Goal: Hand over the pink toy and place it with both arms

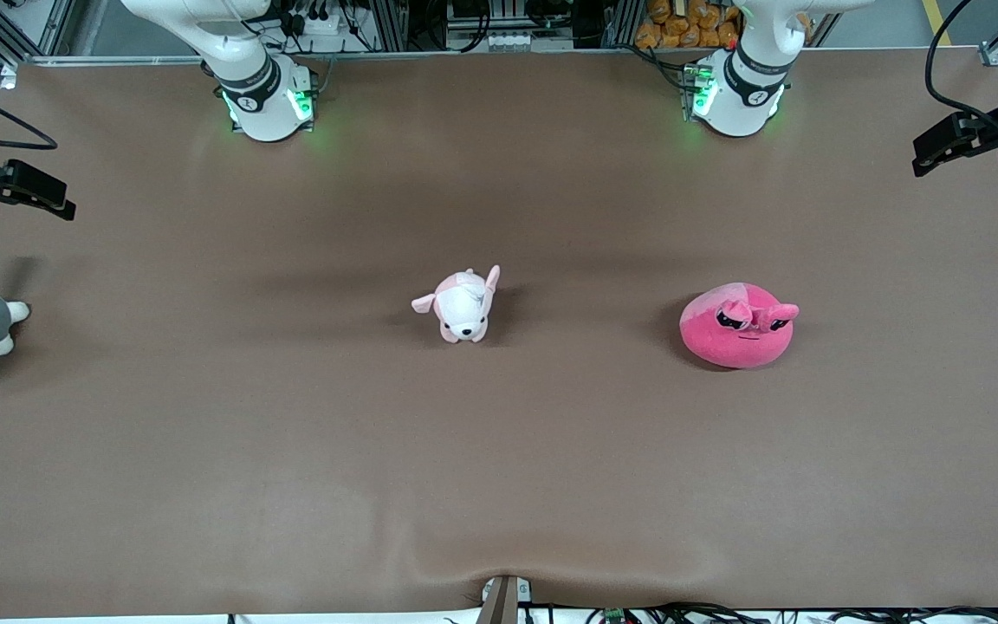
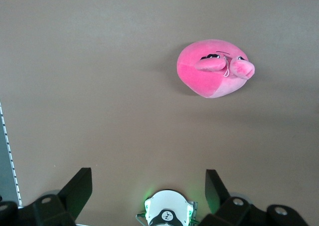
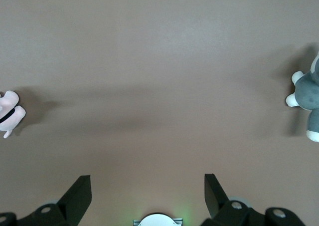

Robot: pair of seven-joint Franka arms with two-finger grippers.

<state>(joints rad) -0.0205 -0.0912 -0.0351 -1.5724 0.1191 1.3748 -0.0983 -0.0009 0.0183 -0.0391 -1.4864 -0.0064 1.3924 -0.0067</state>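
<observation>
While pink toy (image 1: 737,325) lies untouched on table (image 1: 499,485), well apart from wide-open left claw (image 2: 148,192) and wide-open right claw (image 3: 147,192): grasp, handover, placement all pending

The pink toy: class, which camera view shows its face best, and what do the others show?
The front view: the pink toy faces that camera, eyes and mouth plain. The left wrist view shows it whole but from above its ears. The right wrist view misses it.

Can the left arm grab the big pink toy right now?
Probably yes. The pink toy sits alone on the table toward the left arm's end, with nothing on or against it. The left end effector is open and up in the air, with only bare table between them.
</observation>
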